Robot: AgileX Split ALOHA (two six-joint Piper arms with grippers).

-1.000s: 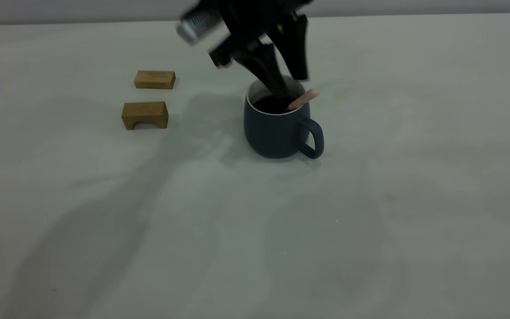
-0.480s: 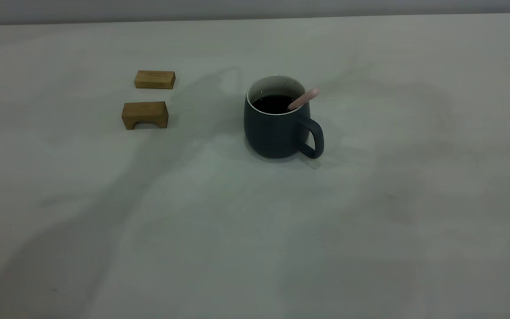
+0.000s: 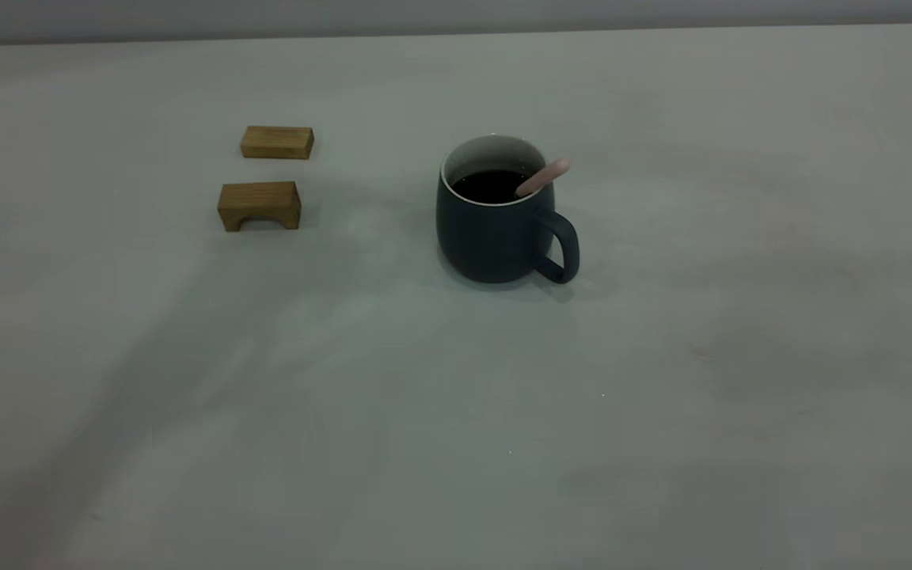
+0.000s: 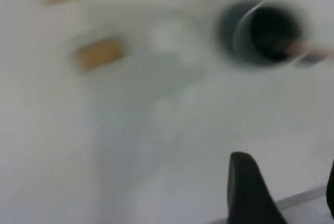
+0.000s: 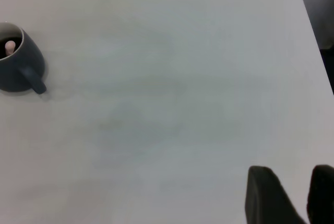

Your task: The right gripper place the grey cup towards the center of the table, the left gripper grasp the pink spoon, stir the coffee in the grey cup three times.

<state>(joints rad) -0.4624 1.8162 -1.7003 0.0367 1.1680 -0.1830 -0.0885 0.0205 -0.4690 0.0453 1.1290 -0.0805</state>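
Cup (image 3: pixel 495 229) upright mid-table (image 3: pixel 456 412), handle toward my right; coffee (image 3: pixel 489 186) inside; pink spoon (image 3: pixel 543 176) leaning on the rim above the handle.

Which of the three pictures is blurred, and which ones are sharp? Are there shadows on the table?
Left wrist view: smeared, the dark grey mug and brown wooden blocks soft. Exterior view: sharp, broad faint shadows across the pale grey tabletop, the pink-handled spoon crisp in the mug. Right wrist view: clear, evenly lit.

All views share grey cup (image 3: pixel 495 229).
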